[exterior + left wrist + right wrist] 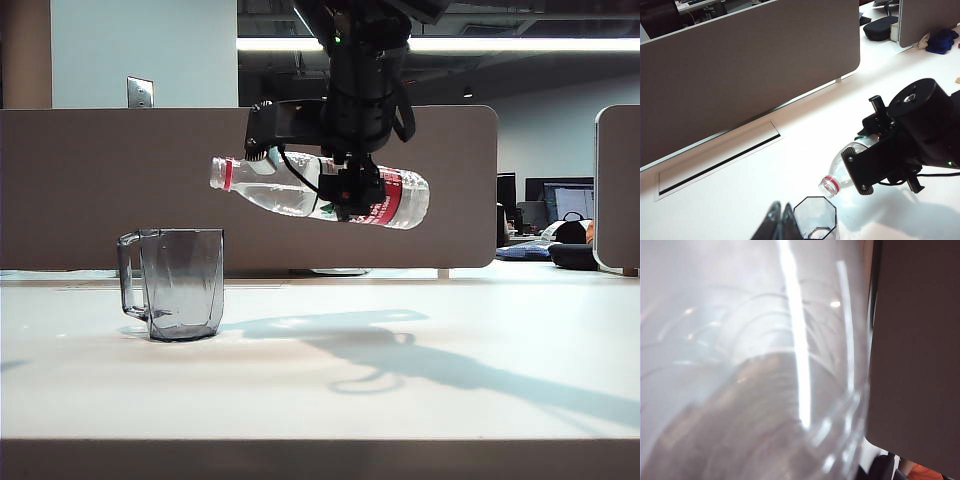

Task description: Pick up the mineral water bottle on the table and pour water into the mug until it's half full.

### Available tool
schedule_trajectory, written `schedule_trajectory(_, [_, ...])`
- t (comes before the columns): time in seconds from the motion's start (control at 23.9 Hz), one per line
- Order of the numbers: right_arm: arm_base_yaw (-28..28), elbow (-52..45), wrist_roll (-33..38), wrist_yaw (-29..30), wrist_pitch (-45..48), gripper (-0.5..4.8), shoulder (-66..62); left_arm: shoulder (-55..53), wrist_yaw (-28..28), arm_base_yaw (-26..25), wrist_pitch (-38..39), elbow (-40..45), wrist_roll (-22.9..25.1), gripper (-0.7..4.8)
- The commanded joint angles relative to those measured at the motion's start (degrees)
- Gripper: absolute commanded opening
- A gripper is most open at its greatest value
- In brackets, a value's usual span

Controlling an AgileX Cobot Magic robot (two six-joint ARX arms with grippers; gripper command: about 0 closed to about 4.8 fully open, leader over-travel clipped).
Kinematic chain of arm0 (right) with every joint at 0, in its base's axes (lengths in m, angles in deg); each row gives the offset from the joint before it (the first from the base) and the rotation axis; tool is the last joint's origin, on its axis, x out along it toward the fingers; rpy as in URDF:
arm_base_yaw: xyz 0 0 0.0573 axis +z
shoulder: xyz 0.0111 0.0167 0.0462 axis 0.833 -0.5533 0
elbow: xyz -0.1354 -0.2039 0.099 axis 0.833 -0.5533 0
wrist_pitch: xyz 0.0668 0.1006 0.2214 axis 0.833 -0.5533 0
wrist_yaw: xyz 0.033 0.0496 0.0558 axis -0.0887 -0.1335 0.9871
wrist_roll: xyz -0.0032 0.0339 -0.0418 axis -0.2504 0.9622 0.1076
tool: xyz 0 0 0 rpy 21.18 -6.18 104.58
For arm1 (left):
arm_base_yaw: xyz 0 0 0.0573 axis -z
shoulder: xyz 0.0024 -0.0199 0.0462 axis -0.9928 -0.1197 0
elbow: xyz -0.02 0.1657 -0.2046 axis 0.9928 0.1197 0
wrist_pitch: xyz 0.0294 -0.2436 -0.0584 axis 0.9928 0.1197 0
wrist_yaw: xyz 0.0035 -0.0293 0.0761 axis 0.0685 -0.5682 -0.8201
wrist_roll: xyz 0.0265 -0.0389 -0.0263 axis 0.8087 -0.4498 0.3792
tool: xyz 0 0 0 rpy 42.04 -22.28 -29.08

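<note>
Behind the table [400,400] a partition is standing, while the right gripper [352,190] fingers are clamping the tilted mineral water bottle [290,185], its mouth at one o'clock of the mug [182,283], so water is risking to miss; the left gripper [780,225] fingers are shut on nothing.

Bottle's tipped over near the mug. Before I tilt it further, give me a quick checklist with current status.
1. Right gripper clamped on mineral water bottle: ok.
2. Bottle uncapped: ok; neck lowest: not yet.
3. Bottle mouth above the mug opening: barely ok, in the exterior view it sits above the right edge of the rim.
4. Mug upright on the table: ok.
5. Water level in mug: empty.
6. Left gripper clear of the mug: ok, its fingers are well above it.
</note>
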Motion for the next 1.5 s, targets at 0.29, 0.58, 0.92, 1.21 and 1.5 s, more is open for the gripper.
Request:
schedule_trajectory(0.29, [0.8, 0.6, -2.8, -4.1, 2.6, 2.68, 0.9, 0.5, 0.2, -0.1, 0.1, -0.4, -0.2, -0.05])
schedule_trajectory(0.58, [2.3, 0.6, -3.8, -6.2, 2.3, 2.15, 0.9, 0.5, 0.3, -0.1, 1.0, -0.4, -0.3, -0.05])
schedule_trajectory(0.92, [3.1, 0.6, -3.8, -7.7, 2.1, 2.24, 0.9, 0.6, 0.4, -0.1, 3.5, -0.4, -1.7, -0.05])
schedule_trajectory(1.21, [3.3, 0.6, -4.1, -10.1, 2.1, 2.24, 0.9, 0.9, 0.4, -0.1, 3.5, -0.4, -1.7, -0.05])
schedule_trajectory(1.5, [3.3, 0.6, -4.1, -10.5, 2.2, 2.24, 0.9, 1.6, 0.4, -0.1, 3.5, -0.4, -1.7, -0.05])
